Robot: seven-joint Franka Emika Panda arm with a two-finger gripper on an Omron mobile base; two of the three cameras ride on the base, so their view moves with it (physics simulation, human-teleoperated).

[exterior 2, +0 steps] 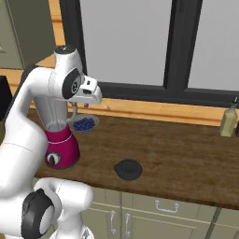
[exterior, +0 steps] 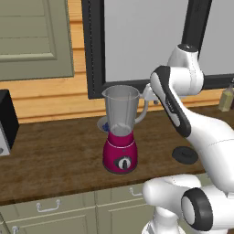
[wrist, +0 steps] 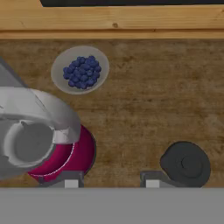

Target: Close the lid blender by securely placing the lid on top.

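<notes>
The blender [exterior: 120, 137] stands on the wooden counter, a magenta base with a black dial under a tall clear jar whose top is uncovered. From above, the hand view shows the blender [wrist: 41, 142] at the left. The lid [exterior: 185, 155], a flat black disc with a raised centre, lies on the counter to the blender's right, apart from it. In the hand view the lid [wrist: 185, 164] is at the lower right. My gripper [wrist: 108, 181] hangs high above the counter between blender and lid, open and with nothing between its fingers. From the right, the gripper [exterior 2: 76, 115] is beside the jar.
A pale dish of blueberries [wrist: 80, 70] sits behind the blender near the wall. A black boxy appliance [exterior: 6, 121] stands at the far left, and a bottle [exterior 2: 228, 120] at the far right. The counter's front edge [exterior 2: 154, 193] runs above the drawers.
</notes>
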